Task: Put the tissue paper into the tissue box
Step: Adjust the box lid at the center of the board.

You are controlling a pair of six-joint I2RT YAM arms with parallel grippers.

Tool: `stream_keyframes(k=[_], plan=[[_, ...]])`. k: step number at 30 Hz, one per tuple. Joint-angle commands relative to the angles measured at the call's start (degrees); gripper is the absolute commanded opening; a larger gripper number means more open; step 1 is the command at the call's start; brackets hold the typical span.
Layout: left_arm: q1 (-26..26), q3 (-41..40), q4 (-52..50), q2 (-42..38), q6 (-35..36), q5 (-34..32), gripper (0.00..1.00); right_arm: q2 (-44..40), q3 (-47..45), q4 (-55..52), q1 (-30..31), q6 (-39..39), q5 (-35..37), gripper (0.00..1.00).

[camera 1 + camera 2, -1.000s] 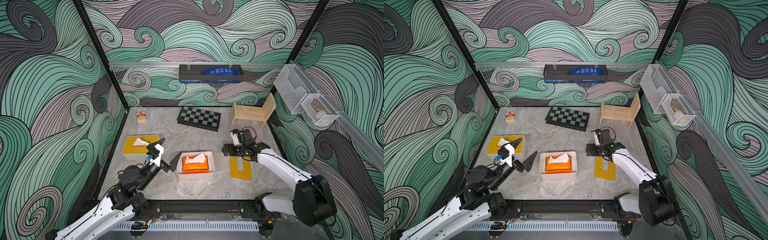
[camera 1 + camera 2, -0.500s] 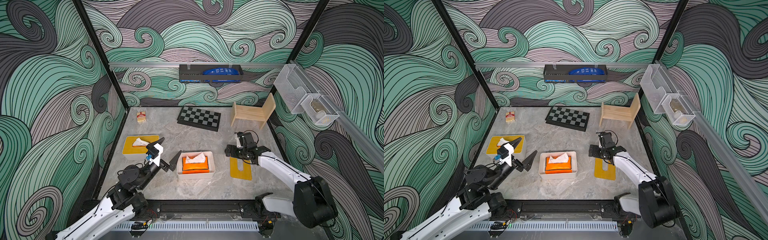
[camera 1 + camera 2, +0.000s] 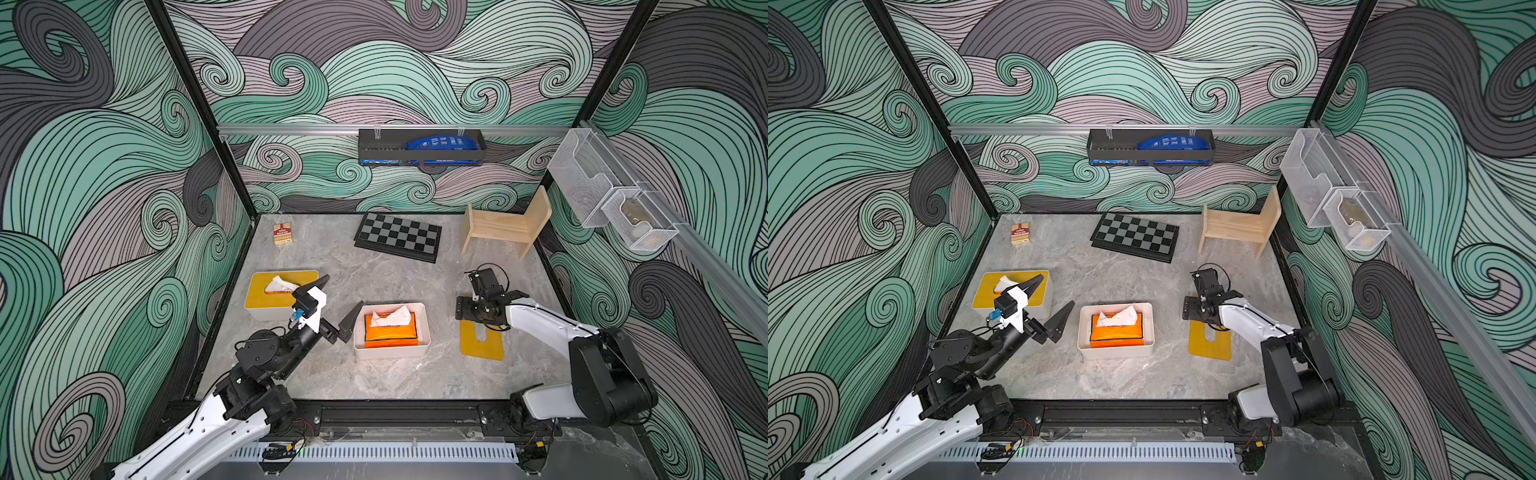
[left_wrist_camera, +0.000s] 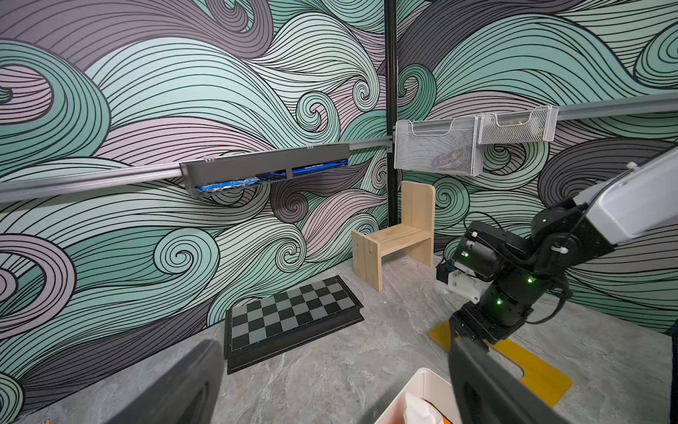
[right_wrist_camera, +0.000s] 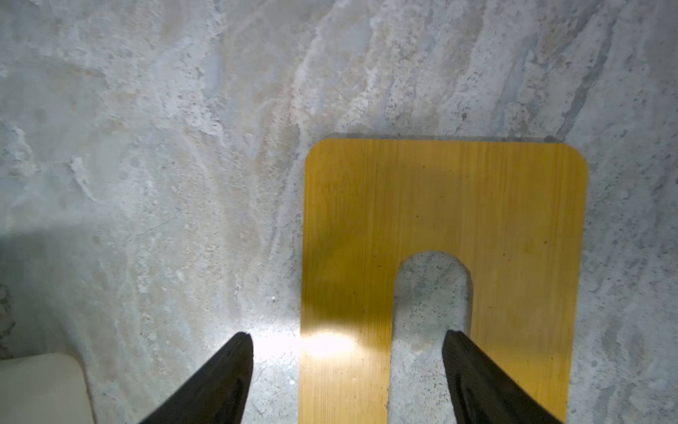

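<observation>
Between the right gripper's [image 5: 346,334] jaws, parted and empty, find one limb of the yellow slotted lid [image 5: 440,198], flat on the counter [image 5: 146,147]; likely the lid step, so sink straight down, close across that limb and lift level. Just beyond the left gripper's [image 3: 344,291] wide-spread, empty jaws, note the tissue pack [image 3: 390,330] lying inside the white tissue box [image 3: 390,353]. Trust the right wrist view for that straddle, hidden in both top views; take pack and box from those.
</observation>
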Motion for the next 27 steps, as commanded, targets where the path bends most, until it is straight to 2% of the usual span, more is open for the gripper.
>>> stream_keyframes(k=[1, 6, 22, 27], plan=[[0.6, 0.0, 1.5, 0.1, -0.9, 0.9, 0.99, 0.9, 0.3, -0.5, -0.2, -0.1, 2.1, 0.81], [0.8, -0.1, 1.6, 0.1, -1.0, 1.3, 0.99, 3.0, 0.6, -0.5, 0.3, -0.2, 3.0, 0.74], [1.6, -0.1, 1.9, 0.5, -1.3, 2.3, 0.99, 8.3, 3.0, -1.6, 4.2, -0.5, 5.2, 0.68], [1.7, -0.2, 1.8, 0.4, -1.3, 2.3, 0.99, 10.2, 4.0, -2.7, 5.0, -0.6, 6.9, 0.62]])
